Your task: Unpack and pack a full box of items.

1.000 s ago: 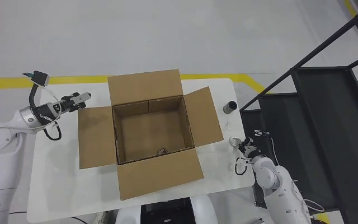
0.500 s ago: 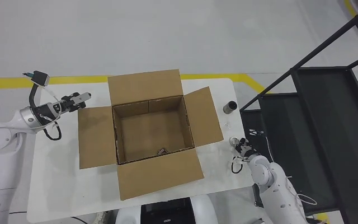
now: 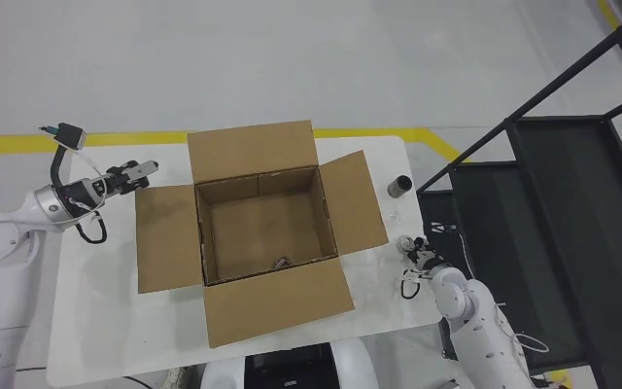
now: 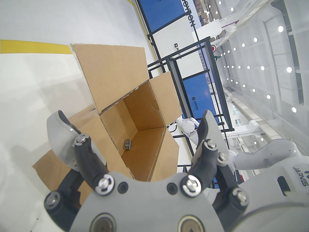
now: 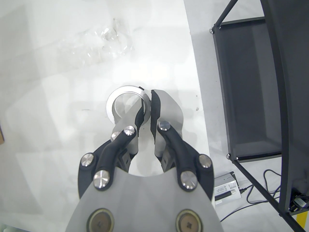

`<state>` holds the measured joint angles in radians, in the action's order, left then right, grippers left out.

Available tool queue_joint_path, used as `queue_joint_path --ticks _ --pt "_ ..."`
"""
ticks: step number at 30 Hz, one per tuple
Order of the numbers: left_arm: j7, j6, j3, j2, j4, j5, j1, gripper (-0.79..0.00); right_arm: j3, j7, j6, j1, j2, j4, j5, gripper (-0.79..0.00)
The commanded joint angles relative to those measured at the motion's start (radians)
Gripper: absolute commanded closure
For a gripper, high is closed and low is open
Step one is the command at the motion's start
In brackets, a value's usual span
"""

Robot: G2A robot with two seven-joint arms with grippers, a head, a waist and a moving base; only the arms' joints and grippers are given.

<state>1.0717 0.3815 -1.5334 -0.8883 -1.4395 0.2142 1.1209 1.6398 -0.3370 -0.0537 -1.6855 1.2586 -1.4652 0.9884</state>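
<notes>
One cardboard box (image 3: pixel 253 151) stands in the middle of the white table (image 3: pixel 107 292), with all four flaps folded out. One small metal bracket (image 3: pixel 282 262) lies on its floor, against the near wall.

Right of the box are three things:
- one metal ring (image 5: pixel 109 105), near the table's right edge
- one dark cylinder (image 3: pixel 399 185), farther back
- one clear plastic bag (image 5: pixel 96 47), lying between them

The right gripper (image 5: pixel 147 98) is clamped on the ring's wall, with one finger inside the ring and one outside. The left gripper (image 4: pixel 131 121) hangs at the far left of the table, just beside the left flap, its fingers wide apart.

Two blue panels (image 4: pixel 169 8) behind the table carry dark lettering.
</notes>
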Motion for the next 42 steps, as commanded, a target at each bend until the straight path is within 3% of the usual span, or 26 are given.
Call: queue_joint_path --ticks 1,11,15,18,22,29,42 --pt "0.000 0.000 0.000 0.000 0.000 0.000 0.000 -0.785 0.028 0.016 -0.005 -0.030 -0.003 -0.053 -0.016 0.000" --pt "0.000 0.000 0.000 0.000 0.000 0.000 0.000 -0.785 0.216 0.159 -0.105 -0.268 -0.004 -0.479 -0.231 0.000" --pt "0.000 0.000 0.000 0.000 0.000 0.000 0.000 -0.785 0.232 0.220 -0.168 -0.316 -0.001 -0.612 -0.277 0.000" --pt "0.000 0.000 0.000 0.000 0.000 0.000 0.000 -0.785 0.203 0.197 -0.193 -0.309 -0.001 -0.682 -0.265 0.000" --pt "0.000 0.000 0.000 0.000 0.000 0.000 0.000 -0.785 0.103 0.121 -0.195 -0.231 -0.004 -0.720 -0.215 0.000" --pt "0.000 0.000 0.000 0.000 0.000 0.000 0.000 -0.785 -0.143 -0.095 -0.205 0.010 -0.006 -0.687 -0.082 0.000" --pt "0.000 0.000 0.000 0.000 0.000 0.000 0.000 -0.785 -0.554 -0.383 -0.159 0.413 0.026 -0.405 0.156 0.000"
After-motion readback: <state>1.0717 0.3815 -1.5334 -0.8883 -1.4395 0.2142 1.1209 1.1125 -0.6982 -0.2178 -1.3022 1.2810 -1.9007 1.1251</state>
